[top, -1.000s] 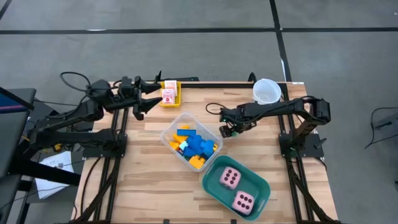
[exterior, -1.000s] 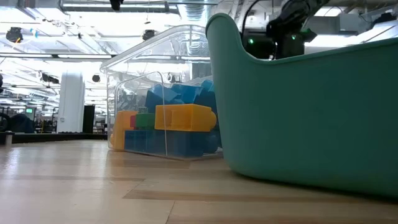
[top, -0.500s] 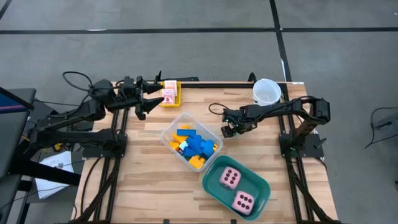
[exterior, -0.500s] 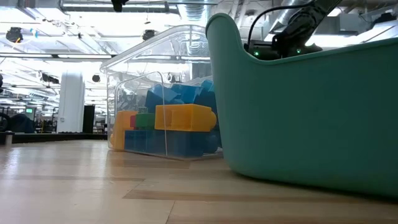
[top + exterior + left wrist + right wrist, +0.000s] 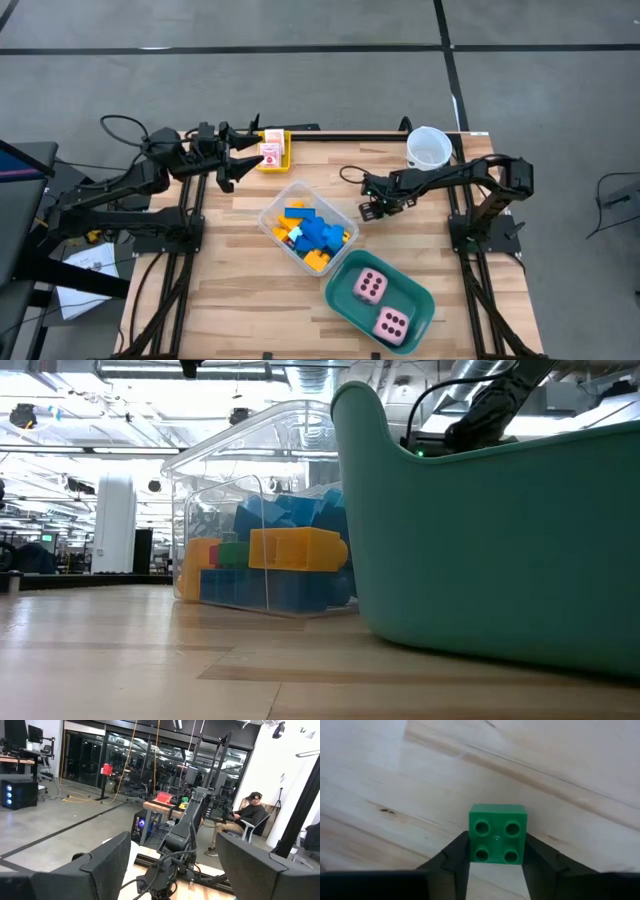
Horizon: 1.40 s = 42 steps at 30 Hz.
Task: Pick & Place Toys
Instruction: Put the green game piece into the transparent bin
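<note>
A small green brick (image 5: 497,834), studs up, lies on the wooden table with my right gripper (image 5: 496,865) shut on it from above. In the high view, this gripper (image 5: 372,208) hangs low just right of the clear box (image 5: 308,228), which holds blue, yellow and orange bricks. Two pink dice (image 5: 371,286) lie in the teal tub (image 5: 340,295). Pink-white cards (image 5: 270,150) sit in a yellow tray at the far edge. My left gripper (image 5: 222,166) hovers open next to that tray, holding nothing. My right gripper pinches the green brick between its two fingers (image 5: 457,855), one on each of two opposite side walls (image 5: 472,845). The fingers point straight down. The brick sits flat on the table, upright with its studs facing up.
A white cup (image 5: 428,147) stands at the far right corner of the table. The teal tub fills the near right of the low view, with the clear box (image 5: 262,520) behind it. Bare wood lies to the near left.
My right gripper has sunk toward the table and shifted slightly toward the right edge, just right of the clear box.
</note>
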Motion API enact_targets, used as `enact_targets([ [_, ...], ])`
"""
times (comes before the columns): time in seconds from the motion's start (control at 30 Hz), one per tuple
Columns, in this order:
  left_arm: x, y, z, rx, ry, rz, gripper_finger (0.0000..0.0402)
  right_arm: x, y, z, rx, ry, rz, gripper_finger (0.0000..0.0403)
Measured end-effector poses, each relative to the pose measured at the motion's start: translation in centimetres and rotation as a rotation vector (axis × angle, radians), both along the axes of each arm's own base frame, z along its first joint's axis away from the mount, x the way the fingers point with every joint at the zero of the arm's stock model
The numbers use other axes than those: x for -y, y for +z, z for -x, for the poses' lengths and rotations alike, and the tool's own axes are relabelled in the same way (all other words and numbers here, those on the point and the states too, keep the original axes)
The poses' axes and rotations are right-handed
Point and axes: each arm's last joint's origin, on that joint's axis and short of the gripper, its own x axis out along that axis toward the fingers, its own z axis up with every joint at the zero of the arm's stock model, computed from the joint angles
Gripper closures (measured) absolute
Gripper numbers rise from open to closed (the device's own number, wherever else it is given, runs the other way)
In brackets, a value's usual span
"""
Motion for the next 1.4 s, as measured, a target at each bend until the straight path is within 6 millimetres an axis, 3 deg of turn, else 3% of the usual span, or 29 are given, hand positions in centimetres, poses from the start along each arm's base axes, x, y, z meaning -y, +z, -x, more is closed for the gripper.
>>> enact_targets([
  [0.13, 0.0, 0.0, 0.0, 0.0, 0.0, 0.0, 0.0113, 0.0, 0.1, -0.2, 0.01, 0.017, 0.007, 0.0269],
  [0.23, 0.0, 0.0, 0.0, 0.0, 0.0, 0.0, 0.0113, -0.2, 1.5, -0.4, 0.042, 0.029, 0.015, 0.0269],
  [0.47, 0.0, 0.0, 0.0, 0.0, 0.0, -0.001, 0.0113, -0.2, 11.1, -0.2, 0.4, 0.052, 0.164, 0.027],
  [0.6, 0.0, 0.0, 0.0, -0.003, 0.001, -0.003, 0.0113, 0.0, 17.2, -0.1, 0.752, 0.169, 0.209, 0.027],
  [0.67, 0.0, 0.0, 0.1, -0.002, 0.0, -0.003, 0.0113, -0.3, 19.4, -0.5, 0.865, 0.231, 0.169, 0.027],
  [0.73, 0.2, 0.1, 0.3, 0.007, -0.022, -0.01, 0.0113, -0.8, 20.3, -1.5, 0.862, 0.291, 0.121, 0.027],
  [0.9, 0.6, 0.4, 1.0, 0.022, -0.08, -0.012, 0.0113, -2.7, 19.3, -7.1, 0.732, 0.467, 0.055, 0.027],
  [1.0, 0.9, 0.8, 1.6, 0.044, -0.09, -0.022, 0.0113, -3.8, 17.7, -10.7, 0.645, 0.53, 0.015, 0.027],
  [1.1, 1.1, 1.1, 2.3, 0.067, -0.09, -0.031, 0.0113, -4.2, 15.6, -13.1, 0.535, 0.56, -0.021, 0.027],
  [1.2, 1.3, 1.3, 2.8, 0.085, -0.09, -0.039, 0.0113, -4.3, 14.5, -14.4, 0.497, 0.574, -0.031, 0.027],
  [1.4, 1.5, 1.4, 3.2, 0.093, -0.091, -0.042, 0.0113, -5.0, 15.0, -14.5, 0.519, 0.579, -0.029, 0.027],
])
